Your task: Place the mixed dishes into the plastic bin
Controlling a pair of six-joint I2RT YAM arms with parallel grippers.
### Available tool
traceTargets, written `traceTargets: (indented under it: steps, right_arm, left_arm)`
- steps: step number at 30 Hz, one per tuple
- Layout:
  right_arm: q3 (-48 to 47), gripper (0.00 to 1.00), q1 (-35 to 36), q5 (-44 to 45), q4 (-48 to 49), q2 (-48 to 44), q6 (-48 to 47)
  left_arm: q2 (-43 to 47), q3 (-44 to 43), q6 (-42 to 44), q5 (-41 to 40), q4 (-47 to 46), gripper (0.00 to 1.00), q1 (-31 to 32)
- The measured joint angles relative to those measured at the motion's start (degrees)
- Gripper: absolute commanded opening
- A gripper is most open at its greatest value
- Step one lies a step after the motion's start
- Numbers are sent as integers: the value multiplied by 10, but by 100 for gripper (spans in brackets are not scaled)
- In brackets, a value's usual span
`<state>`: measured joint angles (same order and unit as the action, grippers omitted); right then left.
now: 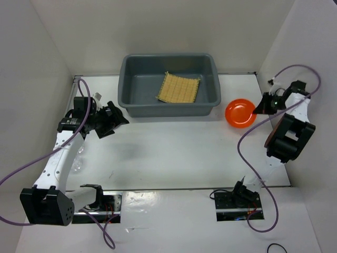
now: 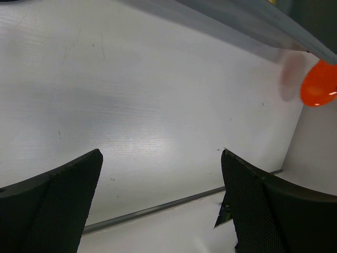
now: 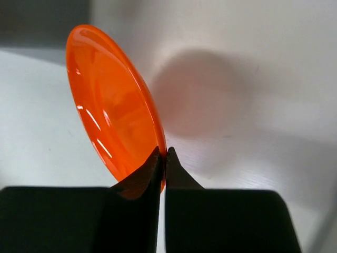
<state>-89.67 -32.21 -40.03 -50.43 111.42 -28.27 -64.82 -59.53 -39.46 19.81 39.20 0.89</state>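
The grey-blue plastic bin (image 1: 169,84) stands at the back of the table, and a tan woven mat (image 1: 179,88) lies flat inside it. To its right is a round orange plate (image 1: 239,113). My right gripper (image 1: 261,108) is shut on the plate's right rim. In the right wrist view the plate (image 3: 110,100) stands tilted on edge, its rim pinched between the fingertips of that gripper (image 3: 163,153). My left gripper (image 1: 113,120) hovers open by the bin's front left corner. Nothing is between its fingers (image 2: 160,155). The left wrist view also catches the plate (image 2: 318,87) far off.
White walls close in the table on the left, back and right. A small clear object, perhaps a glass (image 1: 78,158), lies beside the left arm. The bin's wall (image 2: 253,21) crosses the top of the left wrist view. Purple cables loop round both arms.
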Motion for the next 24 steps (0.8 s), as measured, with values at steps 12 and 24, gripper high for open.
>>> traceTargets:
  steps: [12, 24]
  right_arm:
    - [-364, 0, 128, -134, -15, -87, 43]
    - [-827, 0, 328, -128, 26, 402, 313]
  left_arm:
    - [-30, -23, 5, -21, -4, 100, 0]
    - [-127, -202, 109, -123, 67, 100, 0]
